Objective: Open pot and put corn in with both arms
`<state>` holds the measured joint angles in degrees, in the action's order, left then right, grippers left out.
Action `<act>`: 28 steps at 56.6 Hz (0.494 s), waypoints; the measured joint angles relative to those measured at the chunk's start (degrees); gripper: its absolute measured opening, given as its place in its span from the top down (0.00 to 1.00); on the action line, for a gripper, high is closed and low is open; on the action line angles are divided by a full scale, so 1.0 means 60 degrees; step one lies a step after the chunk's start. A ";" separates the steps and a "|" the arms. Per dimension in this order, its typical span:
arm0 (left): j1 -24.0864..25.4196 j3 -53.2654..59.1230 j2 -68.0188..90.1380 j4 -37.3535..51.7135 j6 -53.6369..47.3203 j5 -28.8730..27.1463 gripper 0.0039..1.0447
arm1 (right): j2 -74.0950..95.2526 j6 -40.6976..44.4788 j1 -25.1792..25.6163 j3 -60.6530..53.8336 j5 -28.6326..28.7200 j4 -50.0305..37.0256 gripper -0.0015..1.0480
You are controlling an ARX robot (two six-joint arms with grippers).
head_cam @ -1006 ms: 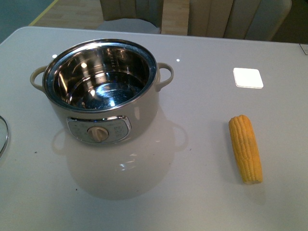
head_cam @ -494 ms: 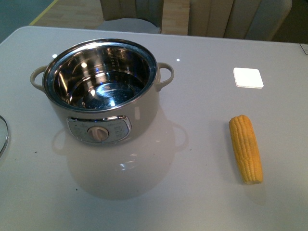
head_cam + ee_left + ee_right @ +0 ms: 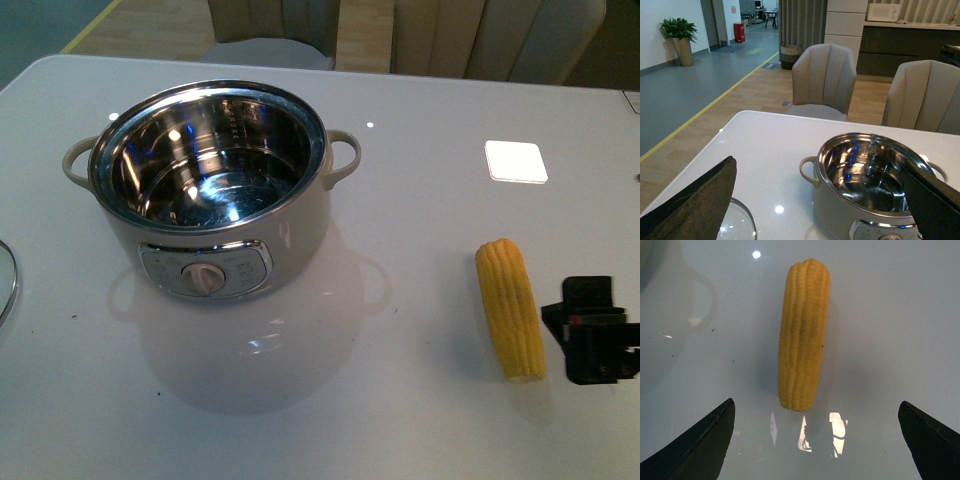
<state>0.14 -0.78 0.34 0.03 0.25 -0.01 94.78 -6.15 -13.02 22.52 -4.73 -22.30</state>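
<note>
table (image 3: pixel 420 430): glossy white | chairs (image 3: pixel 824 75): two, beige, behind it | floor (image 3: pixel 755 85): light wood, grey at left | potted plant (image 3: pixel 679 35): upper left | cabinet (image 3: pixel 910 47): dark, upper right

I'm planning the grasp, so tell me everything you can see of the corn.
The corn is one husked yellow cob with lengthwise kernel rows, whole, slightly narrower at its near end. It lies flat on the glossy white table, right of the pot and apart from it, pointing roughly away from the robot. Only the table touches it; the open right gripper hangs beside it, apart.
</note>
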 joint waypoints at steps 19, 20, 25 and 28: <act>0.0000 0.0000 0.0000 0.0000 0.0000 0.0000 0.06 | 0.2619 0.0127 -0.0310 0.1501 -0.0404 -0.0106 0.08; 0.0000 0.0000 0.0000 0.0000 0.0000 0.0000 0.06 | 0.2754 0.0149 -0.0310 0.1570 -0.0433 -0.0106 0.08; 0.0000 0.0000 0.0000 0.0000 0.0000 0.0000 0.06 | 0.3158 0.0182 -0.0306 0.1821 -0.0470 -0.0098 0.08; 0.0000 0.0000 0.0000 0.0000 0.0000 0.0000 0.06 | 0.3406 0.0182 -0.0295 0.2000 -0.0492 -0.0087 0.08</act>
<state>0.14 -0.78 0.34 0.03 0.25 -0.01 115.22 -5.06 -14.79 34.52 -7.68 -22.83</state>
